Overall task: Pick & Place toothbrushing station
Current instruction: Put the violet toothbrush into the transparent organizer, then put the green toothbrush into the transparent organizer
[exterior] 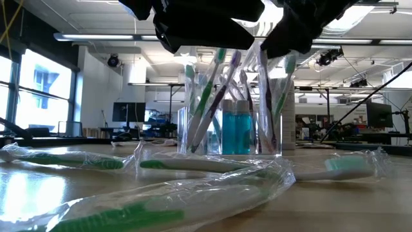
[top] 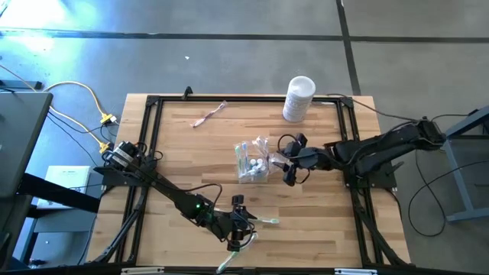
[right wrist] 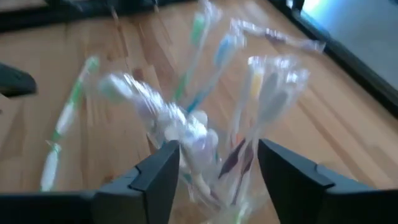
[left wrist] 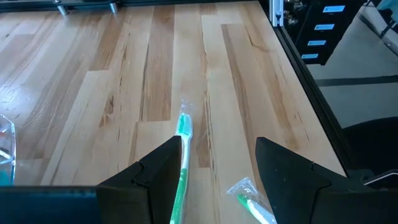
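Toothbrushes (top: 246,155) in clear wrappers stand packed in the clear plastic cup (top: 253,166) at the centre of the high view's table (top: 191,160). Just right of it, the right gripper (top: 288,163) is spread open around nothing. Toward the lower centre, the left gripper (top: 243,229) stands open over a loose green toothbrush (left wrist: 181,163), gripping nothing.

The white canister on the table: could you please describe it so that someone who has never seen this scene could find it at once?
Start at the wooden table and go to its far edge, on the right arm's side. There the white canister stands alone by the black frame, apart from the clear cup of wrapped toothbrushes at mid-table. It is the only opaque white cylinder, and wider than anything else there.
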`<state>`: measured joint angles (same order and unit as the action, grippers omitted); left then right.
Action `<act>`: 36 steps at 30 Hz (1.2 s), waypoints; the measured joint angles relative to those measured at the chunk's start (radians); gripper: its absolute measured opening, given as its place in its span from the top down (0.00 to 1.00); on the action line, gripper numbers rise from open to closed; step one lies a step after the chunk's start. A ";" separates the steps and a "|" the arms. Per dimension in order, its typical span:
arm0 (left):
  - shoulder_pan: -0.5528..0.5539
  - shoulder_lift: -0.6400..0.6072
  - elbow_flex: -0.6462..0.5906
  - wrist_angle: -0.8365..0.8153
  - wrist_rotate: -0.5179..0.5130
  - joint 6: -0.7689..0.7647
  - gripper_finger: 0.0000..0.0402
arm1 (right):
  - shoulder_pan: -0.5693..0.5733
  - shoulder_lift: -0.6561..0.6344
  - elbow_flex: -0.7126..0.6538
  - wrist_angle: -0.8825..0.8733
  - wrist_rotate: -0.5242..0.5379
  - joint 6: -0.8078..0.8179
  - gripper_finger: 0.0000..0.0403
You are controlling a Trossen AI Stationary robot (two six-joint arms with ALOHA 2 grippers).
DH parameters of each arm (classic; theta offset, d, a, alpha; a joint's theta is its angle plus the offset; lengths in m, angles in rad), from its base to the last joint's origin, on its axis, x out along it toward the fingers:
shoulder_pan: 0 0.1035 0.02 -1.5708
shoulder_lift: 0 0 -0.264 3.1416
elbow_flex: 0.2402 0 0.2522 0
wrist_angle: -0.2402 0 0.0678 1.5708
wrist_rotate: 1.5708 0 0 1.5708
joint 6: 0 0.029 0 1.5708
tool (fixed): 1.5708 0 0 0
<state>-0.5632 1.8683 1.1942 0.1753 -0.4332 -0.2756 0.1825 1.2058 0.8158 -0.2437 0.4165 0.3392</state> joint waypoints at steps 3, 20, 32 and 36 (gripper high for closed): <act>0.000 0.000 0.000 0.000 0.000 0.000 0.50 | 0.002 -0.039 0.000 0.035 0.002 -0.042 0.46; 0.000 0.000 0.000 -0.021 0.000 -0.022 0.50 | 0.390 -0.042 0.000 0.184 -0.377 -0.405 0.47; 0.000 0.000 0.000 -0.022 -0.001 -0.038 0.50 | 0.528 0.292 0.000 0.340 -0.024 -0.371 0.47; 0.000 0.000 0.000 -0.039 0.001 -0.044 0.50 | 0.526 0.352 0.000 0.352 -0.023 -0.274 0.47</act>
<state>-0.5629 1.8687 1.1946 0.1363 -0.4317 -0.3194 0.7090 1.5579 0.8160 0.1087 0.3938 0.0653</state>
